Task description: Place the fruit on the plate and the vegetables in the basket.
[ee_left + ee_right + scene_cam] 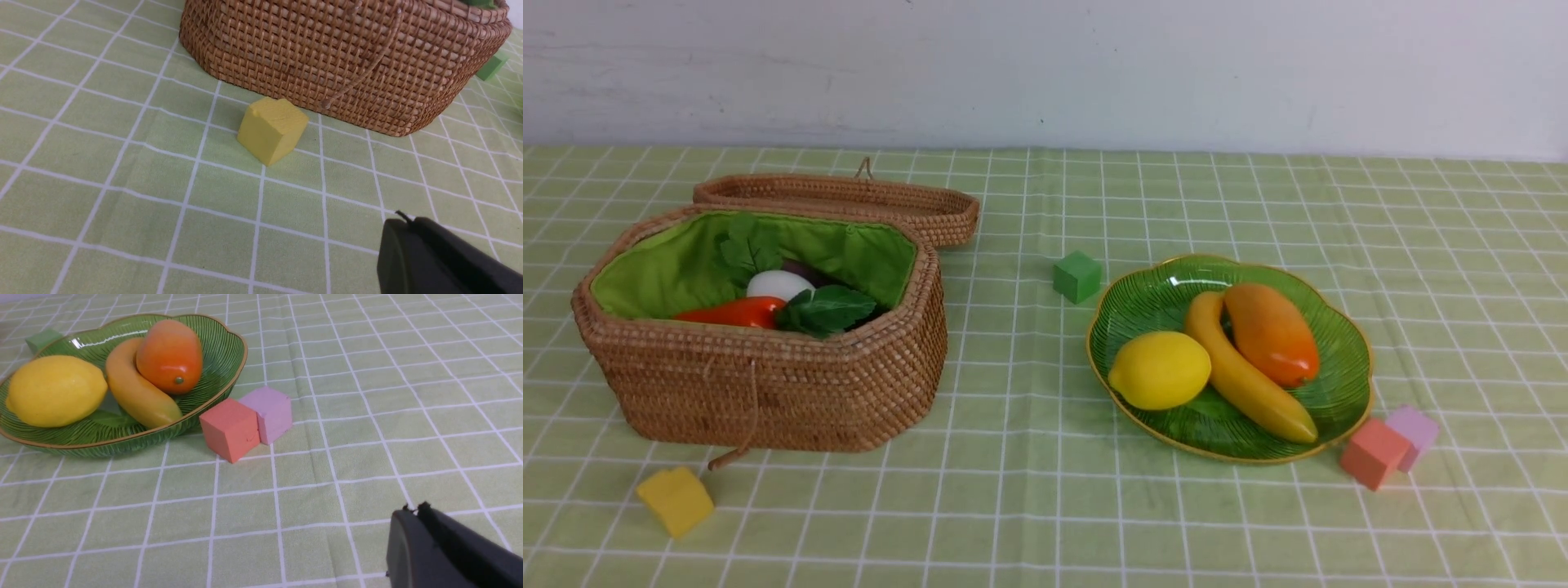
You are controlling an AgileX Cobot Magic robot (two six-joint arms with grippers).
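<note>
Ahead of the left end effector (408,228), whose jaws sit together on nothing, a yellow block (272,129) rests on the counter (122,183) just in front of the basket (339,61). Inside the basket, beyond that end effector, the carrot (731,312), the white radish (779,284) and green leaves show against the lining; something dark behind them may be the eggplant, and the gourd cannot be made out. Ahead of the right end effector (412,522), also closed and empty, the plate (220,339) holds the lemon (55,390), banana (137,392) and mango (169,355), with a red block (231,428) and a pink block (269,412) between it and the plate's rim. Sorting looks finished: no fruit or vegetable lies loose on the counter. What remains, I judge, is only keeping both arms clear of the blocks.
</note>
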